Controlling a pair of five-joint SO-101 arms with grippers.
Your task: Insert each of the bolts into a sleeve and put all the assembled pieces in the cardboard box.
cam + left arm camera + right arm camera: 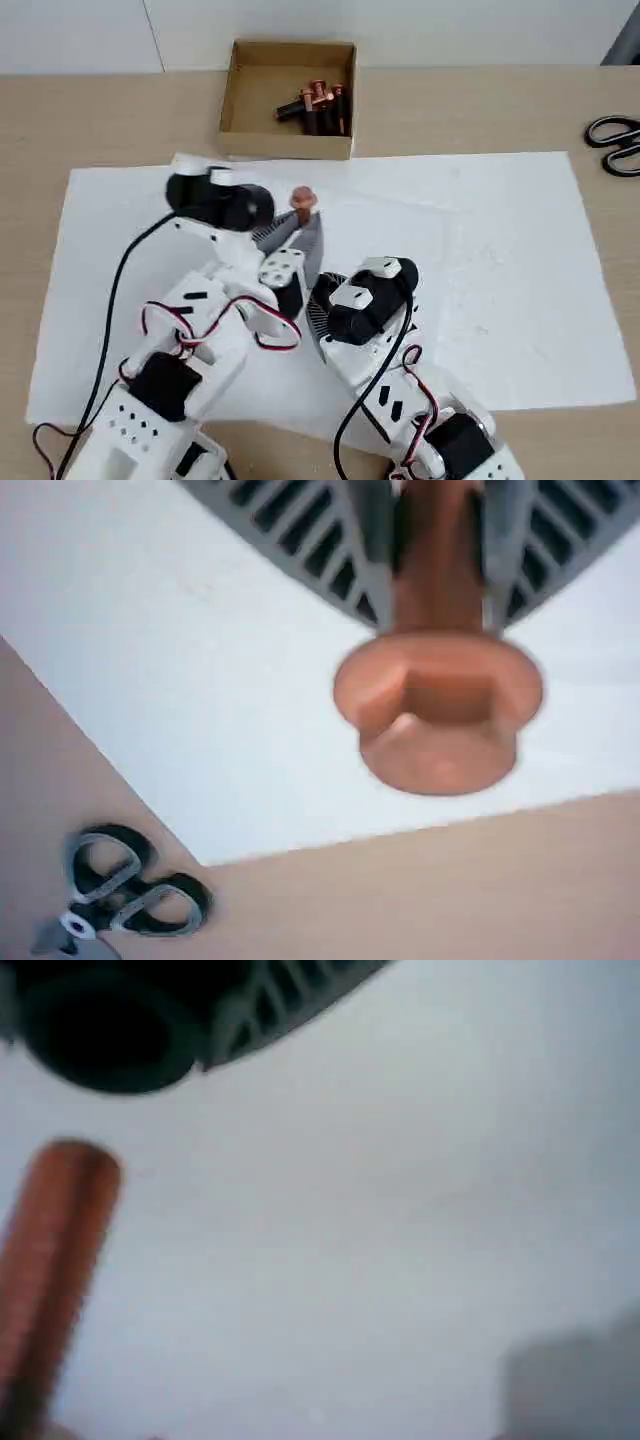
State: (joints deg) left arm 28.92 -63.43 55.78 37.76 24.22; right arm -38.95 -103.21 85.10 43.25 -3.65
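A copper bolt (pixel 437 695) is clamped by its shank in the left gripper (pixel 437 600). What seems a dark sleeve (pixel 100 1030) sits near its threaded end; whether the right gripper (pixel 318 318) grips it cannot be told. Assembled pieces (pixel 318 105) lie in the far cardboard box (pixel 235 100); this bolt is not yet inserted.

The bench (pixel 100 120) is a pale wooden top running off to both sides. Most of its middle lies under a large white sheet of paper (pixel 480 260), faintly creased, with bare wood showing round its far, left and right edges. At the far side sits a square brown cardboard box (pixel 232 110), open at the top, its near wall right at the paper's far edge; whether they touch I cannot tell. Out by the right edge a pair of black-handled scissors (pixel 615 143) lies flat on bare wood, near the paper's far right corner but apart from it.
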